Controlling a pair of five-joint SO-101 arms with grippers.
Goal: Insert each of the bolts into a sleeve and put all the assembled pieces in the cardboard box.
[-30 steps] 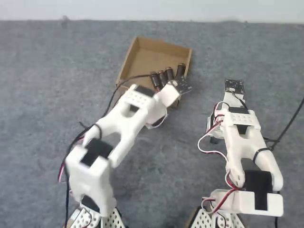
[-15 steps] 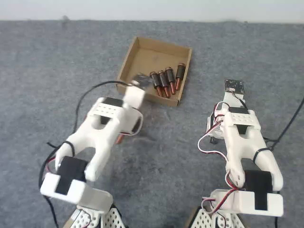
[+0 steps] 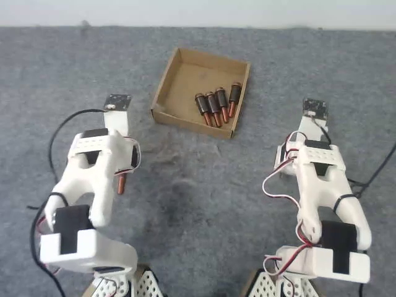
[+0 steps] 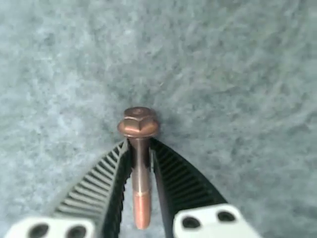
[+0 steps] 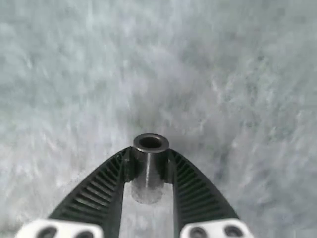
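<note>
Bolt (image 4: 139,125) in left tool (image 4: 140,145); sleeve (image 5: 148,171) in right tool (image 5: 149,154)

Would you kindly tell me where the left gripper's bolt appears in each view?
High view: bolt pokes out under the left arm, below-left of the cardboard box.
Left wrist view: bolt at centre, shut in the left gripper.
Right wrist view: the right gripper's sleeve instead.
Shared landmark: grey carpet.
</note>
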